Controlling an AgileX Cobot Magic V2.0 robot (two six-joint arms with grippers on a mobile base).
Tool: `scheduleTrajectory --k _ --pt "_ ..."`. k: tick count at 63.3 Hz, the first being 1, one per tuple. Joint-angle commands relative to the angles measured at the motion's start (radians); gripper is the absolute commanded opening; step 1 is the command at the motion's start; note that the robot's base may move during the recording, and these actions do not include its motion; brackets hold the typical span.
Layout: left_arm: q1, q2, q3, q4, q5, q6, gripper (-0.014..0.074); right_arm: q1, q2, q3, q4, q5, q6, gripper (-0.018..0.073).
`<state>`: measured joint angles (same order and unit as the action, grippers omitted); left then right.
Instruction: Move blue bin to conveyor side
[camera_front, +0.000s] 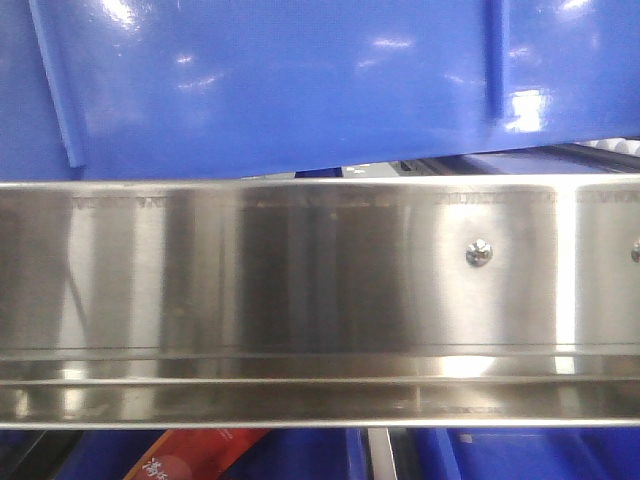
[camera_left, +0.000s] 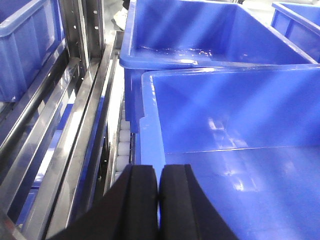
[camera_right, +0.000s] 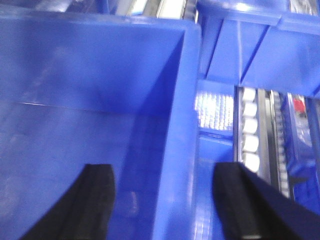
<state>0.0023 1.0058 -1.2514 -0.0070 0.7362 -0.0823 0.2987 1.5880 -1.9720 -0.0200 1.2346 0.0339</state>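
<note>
Glossy, smooth plastic blue bin (camera_left: 225, 110); shiny brushed-steel rack (camera_front: 300, 280).

A shiny stainless-steel rack (camera_left: 75, 150) runs along the left, its rails streaked with reflections. A row of small white rollers (camera_left: 121, 145) sits to the right of the bin. Farther back stands a second blue crate (camera_left: 200, 40). There is a left crate (camera_left: 25, 50) beyond the rails and a far-right crate (camera_left: 300, 22). From the front, a steel rail (camera_front: 300, 290) carries a screw (camera_front: 479, 253), and something red (camera_front: 200, 455) shows below.
</note>
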Motion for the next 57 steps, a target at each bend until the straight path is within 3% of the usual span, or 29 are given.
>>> scheduleTrajectory --k 1,57 --pt "0.004 -0.002 -0.010 -0.010 -0.013 -0.007 0.0004 0.002 0.017 -0.008 -0.026 -0.014 0.010 0.0330" --pt "0.004 -0.002 -0.008 -0.015 0.037 -0.007 0.0004 0.000 0.136 -0.008 -0.055 -0.014 0.010 0.0328"
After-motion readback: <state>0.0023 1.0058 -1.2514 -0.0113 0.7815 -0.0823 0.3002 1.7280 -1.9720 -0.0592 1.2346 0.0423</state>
